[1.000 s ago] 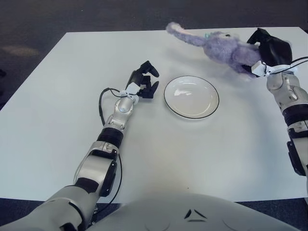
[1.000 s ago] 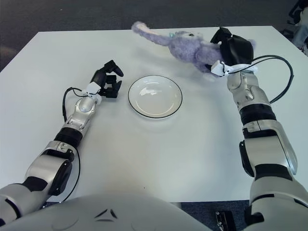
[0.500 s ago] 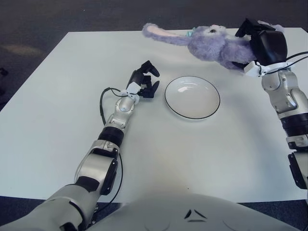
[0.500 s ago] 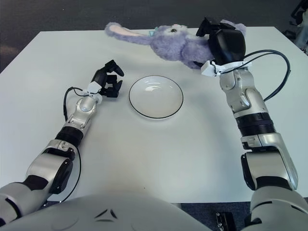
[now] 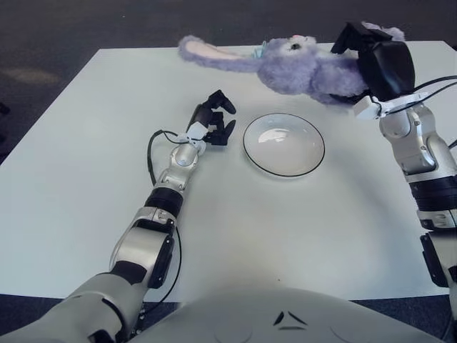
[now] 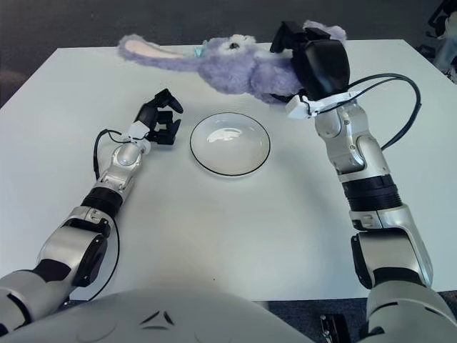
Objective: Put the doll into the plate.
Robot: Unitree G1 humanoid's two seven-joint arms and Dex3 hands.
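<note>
above the far edge of the white table [image 5: 86, 214], the right hand [image 5: 382, 64] carries the doll [image 5: 300, 66], a purple plush rabbit, clear of the surface. the fingers are clamped on the doll's rear end, so the body and the long ears [image 5: 211, 53] trail out sideways toward the robot's left, roughly level. gripping it at one end looks like a way to leave the bulk of the plush free to be lowered first, though the soft body will probably sag and swing, which makes the exact landing spot hard to call.

the plate [image 5: 284, 143], white with a thin dark rim, lies flat near the middle of the table and holds nothing. the doll hangs beyond it and a little to its right, not yet over the dish; the head shows just past the plate's far rim. by my reading the carry is partway along, and what remains is to bring the doll over the plate, lower it and let go. the long ears may drape over the rim.

the left hand [image 5: 214, 121] shows just beside the plate, on its left, fingers curled loosely with nothing in them; it seems placed there to stay out of the way, or perhaps to steady the dish if needed.

count: one doll, one plate, two hands, one table. a dark cable [image 5: 151, 153] loops along the left forearm.
</note>
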